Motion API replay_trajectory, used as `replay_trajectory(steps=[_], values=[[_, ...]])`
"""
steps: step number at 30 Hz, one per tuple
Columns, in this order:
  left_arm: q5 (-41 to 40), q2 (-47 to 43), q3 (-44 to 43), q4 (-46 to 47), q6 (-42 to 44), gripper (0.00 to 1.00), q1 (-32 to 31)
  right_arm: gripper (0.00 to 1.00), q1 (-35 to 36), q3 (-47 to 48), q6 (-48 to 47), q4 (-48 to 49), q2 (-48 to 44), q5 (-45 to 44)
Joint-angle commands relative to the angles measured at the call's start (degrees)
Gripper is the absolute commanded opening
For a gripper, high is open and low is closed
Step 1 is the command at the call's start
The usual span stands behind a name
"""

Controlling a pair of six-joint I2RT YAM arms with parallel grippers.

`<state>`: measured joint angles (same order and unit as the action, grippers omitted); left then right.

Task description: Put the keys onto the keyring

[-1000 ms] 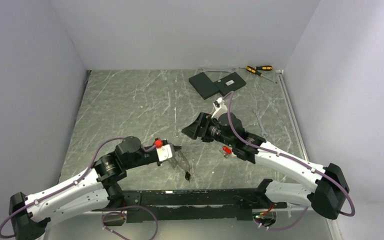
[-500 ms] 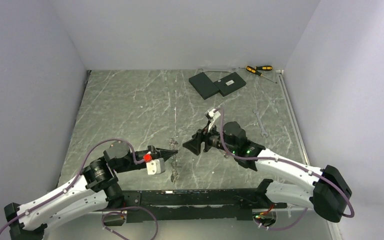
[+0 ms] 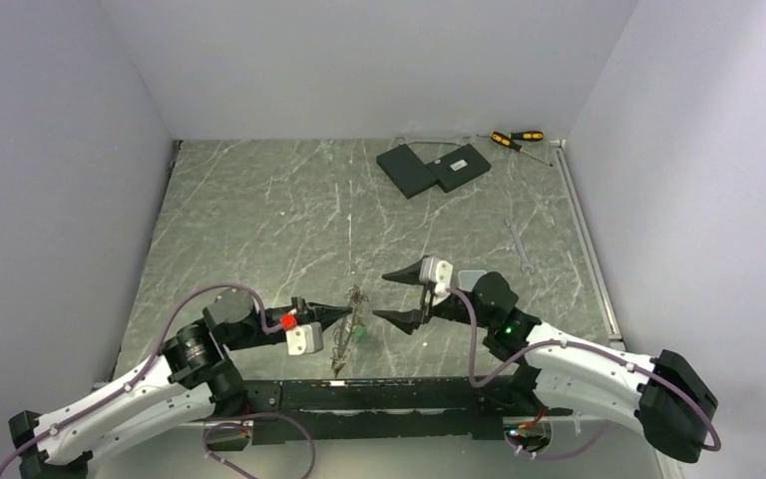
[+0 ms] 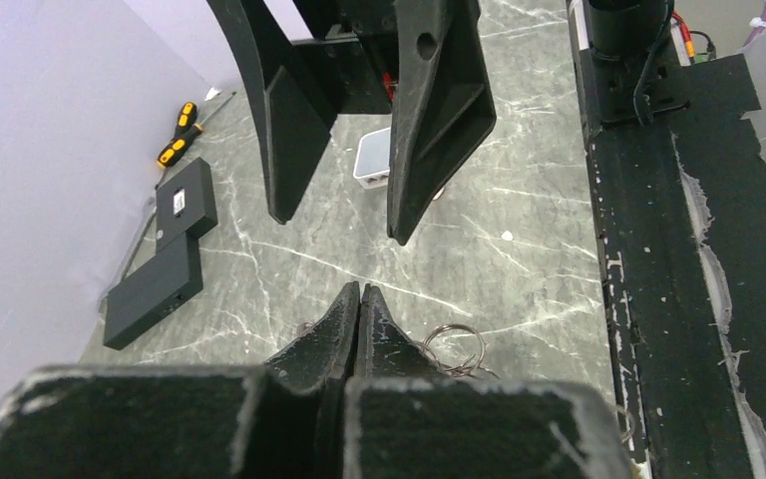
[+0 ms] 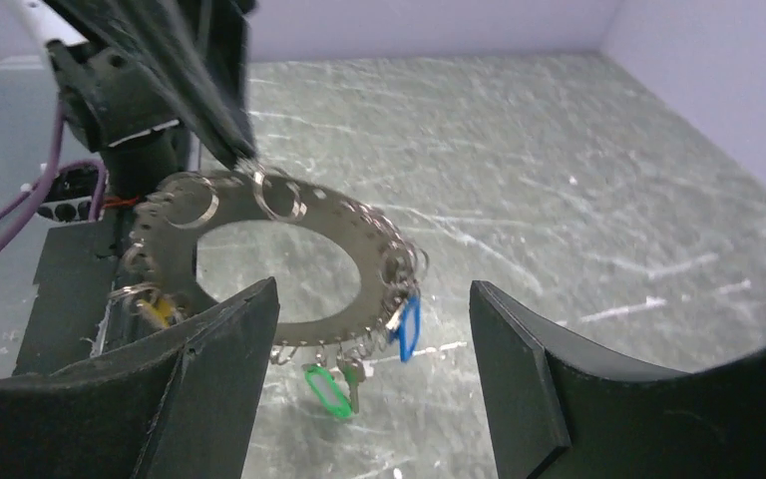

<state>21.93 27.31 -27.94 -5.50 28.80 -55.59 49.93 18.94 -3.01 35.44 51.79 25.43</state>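
Your right pincer point(image 3: 391, 296) has swung down from mid-frame to lower centre. It now faces the left pincer point(image 3: 347, 310), spread wide and holding nothing. The left pincer is pressed together on the upper rim of the keyring point(image 5: 364, 244), holding it above the worktop point(image 3: 259, 220) between the two arms, at lower centre of the top view. Some keys point(image 5: 327, 390) already dangle from it: green, blue, one yellow. It looks set for a handover or a steadying grip — line up on the ring's free side before closing.
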Motion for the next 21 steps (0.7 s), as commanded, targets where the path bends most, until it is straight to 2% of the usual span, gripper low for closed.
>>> replay_trajectory(steps=[1, 8, 21], values=[[1.9, -0.2, 0.7, 6.8, -1.8, 0.0, -0.2, 0.73, 3.0, 2.6, -7.7, 5.1, 0.3, 2.2], [0.9, 0.3, 1.1, 8.8, -2.9, 0.0, -0.2, 0.69, 7.7, 6.6, -12.5, 3.0, 5.2, 1.7], [0.3, 0.7, 1.5, 10.1, -4.0, 0.0, -0.2, 0.48, 10.1, 8.6, -14.2, 2.1, 6.8, -2.3]])
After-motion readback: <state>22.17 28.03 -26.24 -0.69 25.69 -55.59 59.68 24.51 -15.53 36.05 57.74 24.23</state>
